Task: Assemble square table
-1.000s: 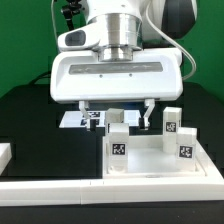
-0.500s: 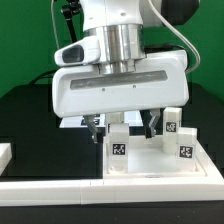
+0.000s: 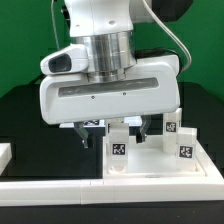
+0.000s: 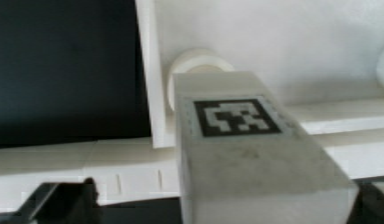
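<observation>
The white square tabletop slab (image 3: 160,163) lies at the exterior view's lower right, its rim also showing in the wrist view (image 4: 100,160). Small white tagged legs stand upright on it: one at the front (image 3: 118,147), two more on the exterior view's right (image 3: 168,126) (image 3: 184,150). My gripper (image 3: 118,130) hangs open just above the front leg, its fingers (image 3: 85,132) spread wide to either side. In the wrist view that leg (image 4: 242,130) fills the space between the jaws of my gripper (image 4: 215,205), with a gap to the dark finger (image 4: 64,200).
The marker board (image 3: 92,122) lies on the black table behind the gripper. A long white border rail (image 3: 60,187) runs along the front edge, and a white piece (image 3: 5,153) sits at the exterior view's left.
The gripper has moved toward the exterior view's left and nearer the camera, over the front leg. The jaws stayed open. The legs and slab have not moved.
</observation>
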Available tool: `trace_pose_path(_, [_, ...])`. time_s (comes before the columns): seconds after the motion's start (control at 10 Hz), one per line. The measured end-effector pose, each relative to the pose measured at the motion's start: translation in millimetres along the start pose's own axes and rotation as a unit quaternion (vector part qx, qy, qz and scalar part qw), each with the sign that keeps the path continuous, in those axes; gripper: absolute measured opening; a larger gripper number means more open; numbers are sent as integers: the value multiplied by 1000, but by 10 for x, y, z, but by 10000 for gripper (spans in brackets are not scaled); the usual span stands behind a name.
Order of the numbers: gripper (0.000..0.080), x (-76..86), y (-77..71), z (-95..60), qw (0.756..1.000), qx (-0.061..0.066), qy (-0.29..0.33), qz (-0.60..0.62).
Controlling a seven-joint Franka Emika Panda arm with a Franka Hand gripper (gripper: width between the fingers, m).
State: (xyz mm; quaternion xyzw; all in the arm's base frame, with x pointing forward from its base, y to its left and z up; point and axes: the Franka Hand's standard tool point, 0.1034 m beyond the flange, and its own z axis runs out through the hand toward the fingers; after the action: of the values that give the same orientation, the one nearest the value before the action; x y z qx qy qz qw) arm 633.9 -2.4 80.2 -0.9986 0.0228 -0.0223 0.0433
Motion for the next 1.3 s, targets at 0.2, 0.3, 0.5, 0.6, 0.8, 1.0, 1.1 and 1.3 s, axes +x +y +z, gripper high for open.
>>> trace_pose_path(0.2, [648,-40,-10,23,1000,3,-20,17])
trace_pose_path(0.3, [516,-44,-10,28,1000,3,-21,22])
trace_pose_path(0.5, [286,-46,-8,30,1000,3,-21,22])
trace_pose_path(0.6, [286,-47,-10,30,998,2,-21,54])
trace_pose_path(0.8, [287,-47,-12,31,991,1,-22,131])
trace_pose_path(1.0, [287,-54,-10,38,978,-2,-21,210])
trace_pose_path(1.1, [287,-61,-4,38,955,-7,-16,295])
trace_pose_path(1.3, [288,-80,-28,41,894,-17,-13,448])
